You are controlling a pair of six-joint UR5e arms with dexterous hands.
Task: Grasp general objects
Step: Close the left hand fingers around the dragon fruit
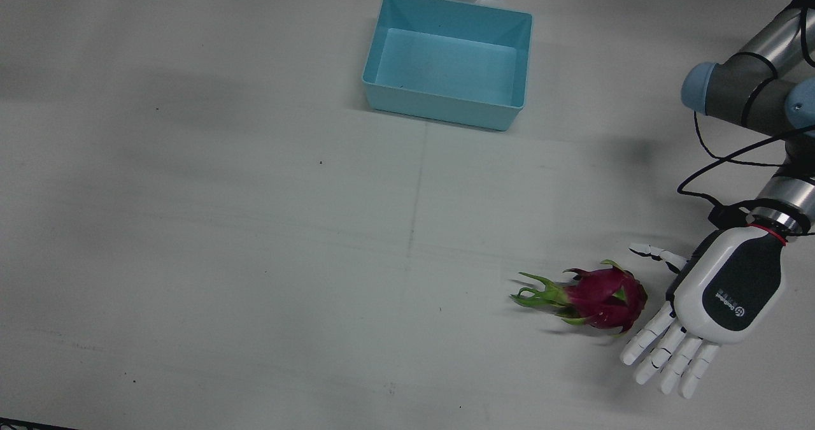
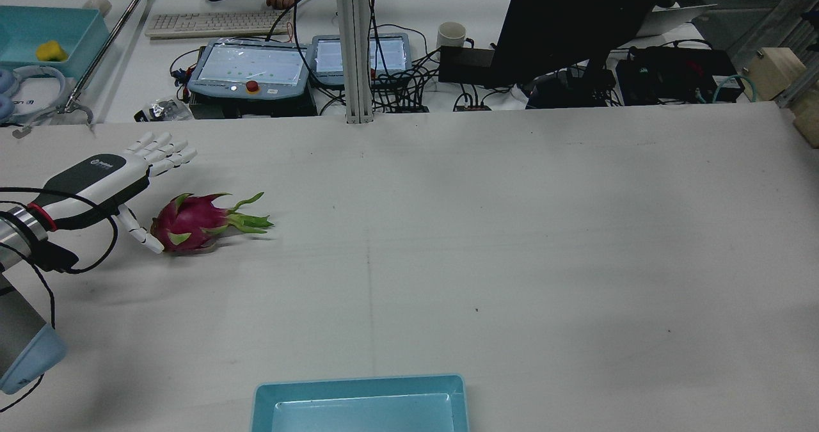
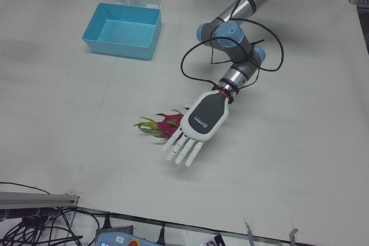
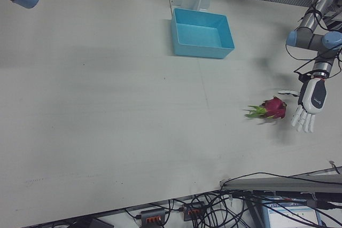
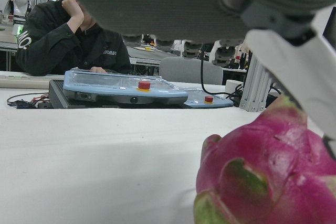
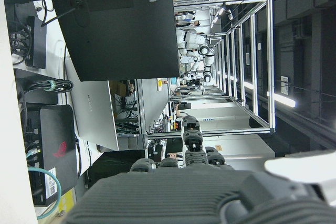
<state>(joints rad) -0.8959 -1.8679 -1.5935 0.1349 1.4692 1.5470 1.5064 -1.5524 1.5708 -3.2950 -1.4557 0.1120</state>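
A magenta dragon fruit (image 1: 602,299) with green leafy tips lies on its side on the white table. It also shows in the rear view (image 2: 189,222), the left-front view (image 3: 169,123), the right-front view (image 4: 273,108) and close up in the left hand view (image 5: 268,177). My left hand (image 1: 719,296) is open, palm down, fingers spread, just beside the fruit's rounded end, and holds nothing. Its thumb (image 2: 137,230) reaches towards the fruit. My right hand (image 6: 173,198) shows only in its own view, raised, with nothing in it.
An empty light-blue bin (image 1: 439,108) stands at the table's middle near the robot's side, also in the rear view (image 2: 358,384). The left arm's elbow and cable (image 1: 732,92) are raised over the table top. Monitors and teach pendants (image 2: 246,67) sit beyond the far edge.
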